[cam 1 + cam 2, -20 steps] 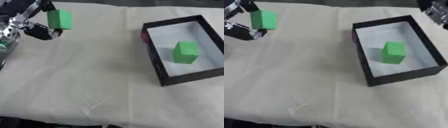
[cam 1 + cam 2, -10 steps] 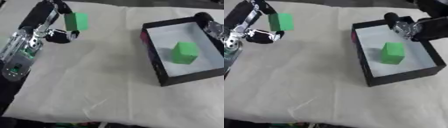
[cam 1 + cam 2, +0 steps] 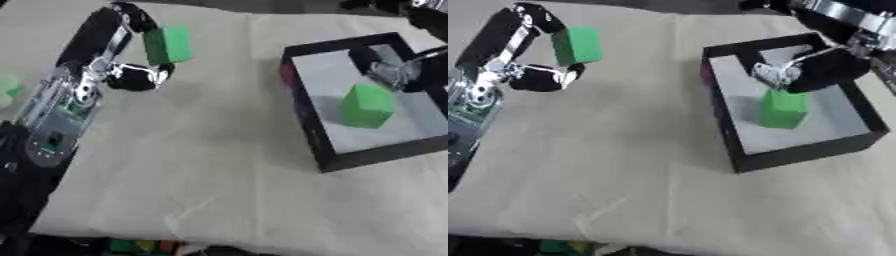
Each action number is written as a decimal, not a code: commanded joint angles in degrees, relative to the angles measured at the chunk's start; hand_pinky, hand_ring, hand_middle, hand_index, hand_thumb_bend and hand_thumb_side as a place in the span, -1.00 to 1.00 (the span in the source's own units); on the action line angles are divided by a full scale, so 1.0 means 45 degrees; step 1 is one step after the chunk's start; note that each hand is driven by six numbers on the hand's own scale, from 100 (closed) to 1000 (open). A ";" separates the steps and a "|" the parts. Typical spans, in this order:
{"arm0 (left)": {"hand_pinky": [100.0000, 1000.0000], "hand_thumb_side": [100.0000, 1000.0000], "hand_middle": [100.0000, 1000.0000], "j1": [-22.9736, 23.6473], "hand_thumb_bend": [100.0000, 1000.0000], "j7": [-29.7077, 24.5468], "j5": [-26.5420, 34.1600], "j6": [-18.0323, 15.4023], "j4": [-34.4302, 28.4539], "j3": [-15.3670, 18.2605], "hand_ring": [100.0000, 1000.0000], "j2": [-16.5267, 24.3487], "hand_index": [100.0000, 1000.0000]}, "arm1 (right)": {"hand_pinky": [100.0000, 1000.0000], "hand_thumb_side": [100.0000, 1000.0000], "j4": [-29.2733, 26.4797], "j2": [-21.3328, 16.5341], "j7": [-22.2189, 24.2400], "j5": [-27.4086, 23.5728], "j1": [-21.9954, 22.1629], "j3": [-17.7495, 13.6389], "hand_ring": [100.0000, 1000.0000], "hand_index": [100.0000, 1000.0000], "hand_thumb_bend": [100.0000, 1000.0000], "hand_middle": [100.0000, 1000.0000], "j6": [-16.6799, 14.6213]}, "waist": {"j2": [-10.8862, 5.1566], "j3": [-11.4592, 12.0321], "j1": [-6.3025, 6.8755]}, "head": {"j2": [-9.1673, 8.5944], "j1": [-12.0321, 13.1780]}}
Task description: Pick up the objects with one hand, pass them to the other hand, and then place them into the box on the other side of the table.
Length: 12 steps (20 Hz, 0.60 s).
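My left hand (image 3: 122, 55) holds a green block (image 3: 167, 45) above the table's left side, fingers over its top and thumb curled beneath. A black box (image 3: 799, 150) with a pale floor sits on the right. Inside it stands a second green block (image 3: 783, 108). My right hand (image 3: 815, 67) reaches in from the upper right and hovers over the box, well above that block, with its fingers spread open and nothing in them.
A cream cloth (image 3: 219, 165) covers the table. A pale green thing (image 3: 9, 87) shows at the left edge. A dark red patch (image 3: 286, 75) lies against the box's left wall. Small coloured blocks (image 3: 140, 246) peek out below the cloth's front edge.
My left hand has carried the green block rightward toward the table's middle. My right hand has come down from the upper right to over the box. The view has shifted too.
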 commanded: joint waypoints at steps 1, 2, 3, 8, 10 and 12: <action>0.35 -0.90 0.06 -0.0377 -0.71 0.0139 0.0242 -0.0337 -0.0053 -0.0123 0.29 -0.0172 -0.20 | 0.90 -0.63 0.0244 0.0010 0.0163 0.0338 -0.0435 0.0094 1.00 1.00 -1.00 1.00 -0.0128 | -0.0214 0.0034 -0.0174 | -0.0033 -0.0137; 0.34 -0.90 0.06 -0.0427 -0.72 0.0160 0.0284 -0.0401 -0.0031 -0.0170 0.29 -0.0267 -0.20 | 0.90 -0.64 0.0353 0.0072 0.0175 0.0423 -0.0528 0.0150 1.00 1.00 -1.00 1.00 -0.0154 | -0.0202 0.0054 -0.0176 | -0.0042 -0.0176; 0.34 -0.90 0.06 -0.0480 -0.72 0.0177 0.0323 -0.0453 -0.0022 -0.0210 0.29 -0.0366 -0.20 | 0.89 -0.64 0.0452 0.0133 0.0160 0.0505 -0.0625 0.0202 1.00 1.00 -1.00 1.00 -0.0189 | -0.0194 0.0077 -0.0179 | -0.0050 -0.0210; 0.34 -0.89 0.05 -0.0728 -0.74 0.0227 0.0474 -0.0679 -0.0055 -0.0437 0.28 -0.0765 -0.20 | 0.88 -0.70 0.0967 0.0383 0.0009 0.1156 -0.1110 0.0525 1.00 1.00 -1.00 1.00 -0.0343 | -0.0202 0.0181 -0.0206 | -0.0101 -0.0296; 0.34 -0.88 0.05 -0.0795 -0.74 0.0216 0.0540 -0.0774 -0.0034 -0.0550 0.28 -0.0926 -0.20 | 0.88 -0.71 0.1218 0.0506 -0.0022 0.1441 -0.1245 0.0650 1.00 1.00 -1.00 1.00 -0.0457 | -0.0204 0.0221 -0.0223 | -0.0117 -0.0354; 0.34 -0.88 0.05 -0.0853 -0.75 0.0203 0.0580 -0.0836 0.0013 -0.0626 0.28 -0.1087 -0.21 | 0.88 -0.73 0.1499 0.0632 -0.0024 0.1730 -0.1302 0.0756 1.00 1.00 -1.00 1.00 -0.0593 | -0.0205 0.0257 -0.0246 | -0.0122 -0.0415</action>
